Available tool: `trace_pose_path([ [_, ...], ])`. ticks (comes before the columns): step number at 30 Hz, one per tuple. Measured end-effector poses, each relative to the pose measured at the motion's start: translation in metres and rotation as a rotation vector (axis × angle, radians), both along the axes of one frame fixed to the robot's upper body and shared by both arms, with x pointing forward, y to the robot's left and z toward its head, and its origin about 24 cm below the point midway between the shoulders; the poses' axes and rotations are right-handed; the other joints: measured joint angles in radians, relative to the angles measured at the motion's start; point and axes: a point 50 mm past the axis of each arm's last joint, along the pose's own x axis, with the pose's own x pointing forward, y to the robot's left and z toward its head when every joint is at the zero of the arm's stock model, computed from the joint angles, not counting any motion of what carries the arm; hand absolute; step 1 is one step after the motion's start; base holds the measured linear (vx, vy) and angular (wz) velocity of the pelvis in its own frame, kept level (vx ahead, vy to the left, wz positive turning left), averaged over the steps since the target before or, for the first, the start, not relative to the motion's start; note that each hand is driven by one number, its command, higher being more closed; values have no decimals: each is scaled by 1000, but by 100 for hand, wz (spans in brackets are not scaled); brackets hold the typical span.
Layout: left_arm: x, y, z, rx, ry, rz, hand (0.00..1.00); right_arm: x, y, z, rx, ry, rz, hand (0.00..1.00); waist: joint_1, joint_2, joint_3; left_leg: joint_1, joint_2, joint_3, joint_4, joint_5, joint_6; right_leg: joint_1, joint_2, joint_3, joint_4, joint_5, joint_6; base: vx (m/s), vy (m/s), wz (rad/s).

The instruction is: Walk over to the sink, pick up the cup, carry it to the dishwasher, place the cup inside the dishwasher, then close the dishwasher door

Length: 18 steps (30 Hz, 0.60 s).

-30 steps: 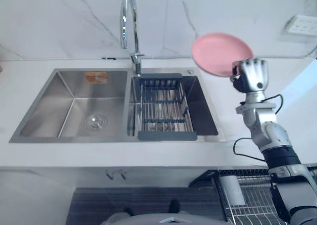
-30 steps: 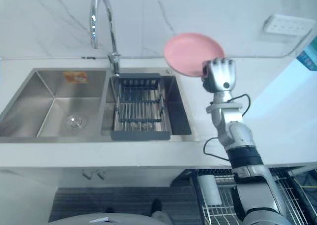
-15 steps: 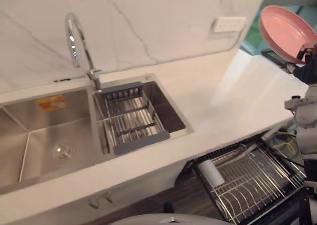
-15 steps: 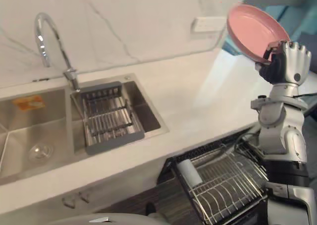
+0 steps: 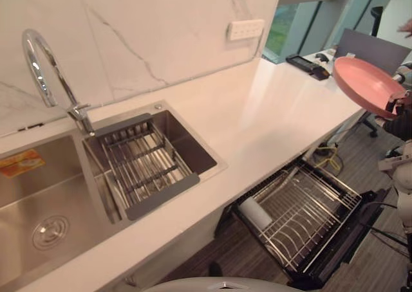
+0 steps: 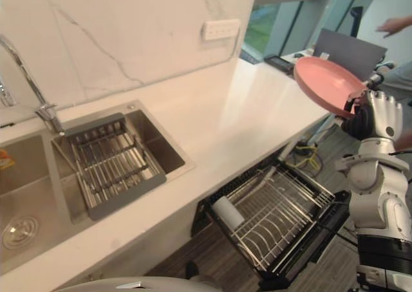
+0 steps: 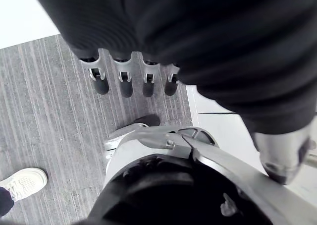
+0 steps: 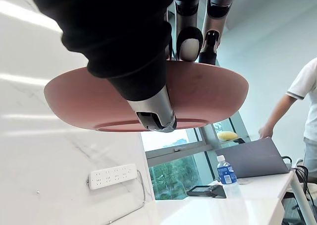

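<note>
Pinching a pink plate (image 6: 328, 83), not a cup, the right hand (image 6: 380, 115) holds it far right, near the open dishwasher rack (image 6: 277, 216); loading and door-closing outstanding. Left hand (image 7: 125, 83) relaxed.

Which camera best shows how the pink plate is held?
Right wrist view: the right hand pinches the pink plate, thumb beneath, fingers over the rim. Both eye views show the plate's top, the grip mostly cut off in the left one.

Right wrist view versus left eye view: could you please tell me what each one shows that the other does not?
Right wrist view: the right hand pinching the pink plate, thumb beneath, fingers over the rim. Left eye view: the sink, faucet and the open dishwasher's rack. Both: the pink plate and the white power strip.
</note>
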Motion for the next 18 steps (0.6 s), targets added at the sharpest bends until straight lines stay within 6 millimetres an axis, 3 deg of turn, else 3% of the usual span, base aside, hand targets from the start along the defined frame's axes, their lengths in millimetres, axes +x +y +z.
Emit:
trace_pose_path([
  [10, 3, -7, -1, -8, -11, 61, 0, -23, -1, -74, 204, 178, -77, 100, 7, 20, 0, 32, 23, 3, 1, -7, -13, 31, 13, -42, 0, -11, -8, -38, -26, -2],
  [18, 7, -14, -2, -18, -28, 66, 0, -49, -11, -99, 303, 125, -231, 100, 20, 39, 11, 42, 36, 24, 1, -13, -23, 33, 16, -70, 0, -14, -10, -35, -18, -5],
])
